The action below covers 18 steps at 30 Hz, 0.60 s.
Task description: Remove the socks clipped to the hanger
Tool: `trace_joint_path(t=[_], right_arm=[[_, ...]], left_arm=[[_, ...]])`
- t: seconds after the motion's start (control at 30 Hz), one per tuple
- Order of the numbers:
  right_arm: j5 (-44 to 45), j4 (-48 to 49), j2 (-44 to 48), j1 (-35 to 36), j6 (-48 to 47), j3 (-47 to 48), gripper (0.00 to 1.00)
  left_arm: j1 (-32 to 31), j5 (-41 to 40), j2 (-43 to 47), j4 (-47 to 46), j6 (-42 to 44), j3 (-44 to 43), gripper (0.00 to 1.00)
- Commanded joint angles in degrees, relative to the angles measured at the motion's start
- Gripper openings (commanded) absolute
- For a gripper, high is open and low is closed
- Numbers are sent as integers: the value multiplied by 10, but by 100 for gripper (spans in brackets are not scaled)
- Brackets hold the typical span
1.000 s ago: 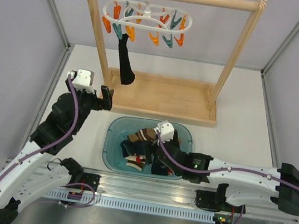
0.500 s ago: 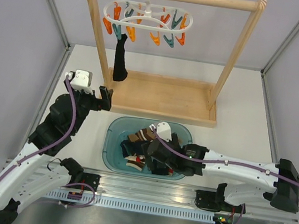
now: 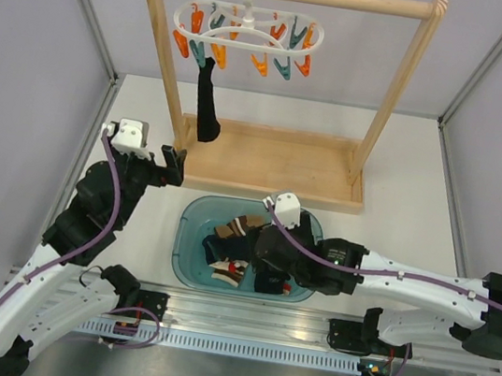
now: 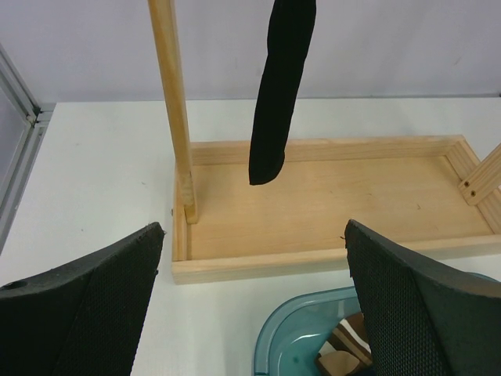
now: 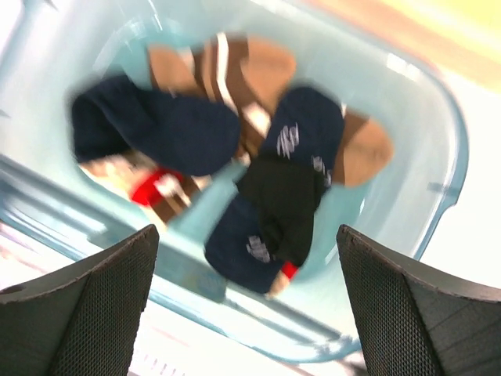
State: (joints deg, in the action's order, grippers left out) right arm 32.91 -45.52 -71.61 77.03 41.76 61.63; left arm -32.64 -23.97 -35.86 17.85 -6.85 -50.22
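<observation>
The white clip hanger [image 3: 246, 31] hangs by its hook from the top bar of the wooden rail frame [image 3: 269, 164]. Orange and teal pegs [image 3: 263, 59] dangle around its oval ring. One dark sock [image 3: 208, 101] is clipped at the ring's left end and hangs straight down, just beside the frame's left upright. Its lower end is over the left part of the frame's base tray. Whether it touches the tray cannot be determined.

The left gripper [image 4: 252, 229] is near the front left corner of the base tray and faces the hanging sock. Its jaws are spread wide with nothing between them, and it is well apart from the sock.

A teal tub [image 3: 189, 236] stands on the table [image 3: 404, 173], between the arm bases and the frame. It contains loose socks [image 5: 235, 149] in an overlapping pile:
- brown, tan and white striped socks at the far side;
- navy socks with small light motifs;
- one black sock near the middle.

The right gripper [image 5: 244, 235] is positioned over the tub. Its jaws are fully apart and hold nothing. The right wrist view is blurred, so finer detail of the pile is not legible.
</observation>
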Motion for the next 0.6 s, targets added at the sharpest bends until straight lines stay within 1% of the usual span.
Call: trace_joint_path(t=[0.0,0.07,0.13,0.17,0.2,0.23,0.27,0.3,0.33,0.37,0.4,0.47,0.53,0.57], right_arm=[[63,72,29,2,-37,34,98],[95,102,28,2,-78,41,98],[120,154,23,3,-125,53,98],[137,201,16,1,-142,56,98],[137,228,11,-1,-159,59,98],[129,257,5,-17,-177,58,98],[115,310,-8,-29,-198,58,98],[86,338,-16,-43,-207,56,98],[66,368,-32,-73,-214,53,98],[46,427,-39,-88,-225,52,98],[13,452,-47,-101,-232,48,98],[1,559,-75,-125,-251,43,98],[-19,610,-114,-141,-272,50,98],[-28,654,-128,-145,-278,56,98]], left_arm=[[-1,-14,7,-19,15,6,100],[-1,-14,6,-19,15,6,100],[-1,-14,5,-19,15,6,100],[-2,-14,5,-19,15,6,100],[-1,-14,5,-19,14,6,100],[-1,-13,6,-19,14,6,100],[-1,-15,7,-19,14,6,100],[-1,-16,8,-19,15,6,100],[-1,-20,8,-19,15,6,100],[-1,-21,10,-19,15,6,100],[-1,-23,12,-20,15,7,100],[-2,-30,18,-22,15,9,100],[-1,-55,18,-23,14,10,100],[0,-64,18,-23,14,10,100]])
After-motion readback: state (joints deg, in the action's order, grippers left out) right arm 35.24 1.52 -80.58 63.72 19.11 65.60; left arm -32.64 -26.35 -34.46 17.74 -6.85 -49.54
